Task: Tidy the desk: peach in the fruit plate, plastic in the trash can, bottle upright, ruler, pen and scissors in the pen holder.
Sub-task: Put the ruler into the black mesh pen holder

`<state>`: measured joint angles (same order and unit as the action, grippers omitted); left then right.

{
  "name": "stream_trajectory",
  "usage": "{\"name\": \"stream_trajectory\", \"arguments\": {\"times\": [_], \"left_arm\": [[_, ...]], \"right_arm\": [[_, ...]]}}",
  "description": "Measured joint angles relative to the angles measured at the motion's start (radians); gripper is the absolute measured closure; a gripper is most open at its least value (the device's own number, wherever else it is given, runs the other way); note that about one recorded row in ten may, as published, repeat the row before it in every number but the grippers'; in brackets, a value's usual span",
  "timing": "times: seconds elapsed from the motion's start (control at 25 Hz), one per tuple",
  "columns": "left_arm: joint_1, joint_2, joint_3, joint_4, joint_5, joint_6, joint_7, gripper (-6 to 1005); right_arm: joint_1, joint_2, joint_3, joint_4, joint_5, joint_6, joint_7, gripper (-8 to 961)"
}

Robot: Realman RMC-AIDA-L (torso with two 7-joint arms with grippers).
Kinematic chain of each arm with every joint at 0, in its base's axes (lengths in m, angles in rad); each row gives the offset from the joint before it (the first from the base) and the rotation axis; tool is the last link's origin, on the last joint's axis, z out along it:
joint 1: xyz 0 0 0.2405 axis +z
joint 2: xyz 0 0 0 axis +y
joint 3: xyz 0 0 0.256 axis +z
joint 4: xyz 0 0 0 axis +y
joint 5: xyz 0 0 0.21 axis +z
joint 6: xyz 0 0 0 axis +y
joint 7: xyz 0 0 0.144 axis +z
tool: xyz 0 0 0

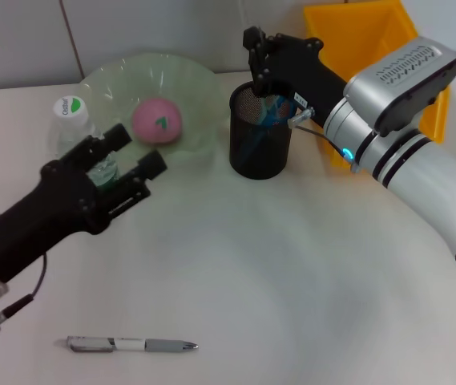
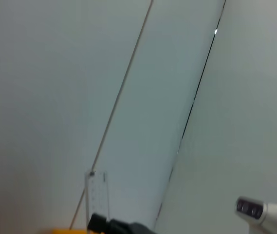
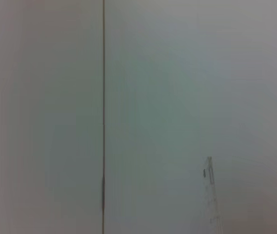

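The pink peach (image 1: 158, 120) lies in the pale green fruit plate (image 1: 186, 80). A clear bottle (image 1: 69, 120) with a white cap stands upright left of the plate. My left gripper (image 1: 135, 151) is right beside it, fingers apart, and part of the bottle shows between them. My right gripper (image 1: 258, 58) hovers over the black mesh pen holder (image 1: 260, 148), shut on a clear ruler (image 2: 97, 195) that sticks up (image 3: 210, 195). Blue scissors (image 1: 272, 109) stand in the holder. The pen (image 1: 131, 345) lies near the table's front edge. Plastic is in view.
The yellow trash can (image 1: 372, 40) stands at the back right, behind my right arm. A tiled wall runs behind the table.
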<state>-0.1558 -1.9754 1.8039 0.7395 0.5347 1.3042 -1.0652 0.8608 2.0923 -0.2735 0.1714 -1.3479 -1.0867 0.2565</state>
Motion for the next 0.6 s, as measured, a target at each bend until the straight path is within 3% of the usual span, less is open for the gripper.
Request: {"name": "stream_trajectory", "arguments": {"times": [0.6], "left_arm": [[0.009,-0.002,-0.047,-0.012,0.006,0.075,0.005,208]], "right_arm": [[0.023,0.0,-0.003,-0.004,-0.017,0.087,0.01,842]]}}
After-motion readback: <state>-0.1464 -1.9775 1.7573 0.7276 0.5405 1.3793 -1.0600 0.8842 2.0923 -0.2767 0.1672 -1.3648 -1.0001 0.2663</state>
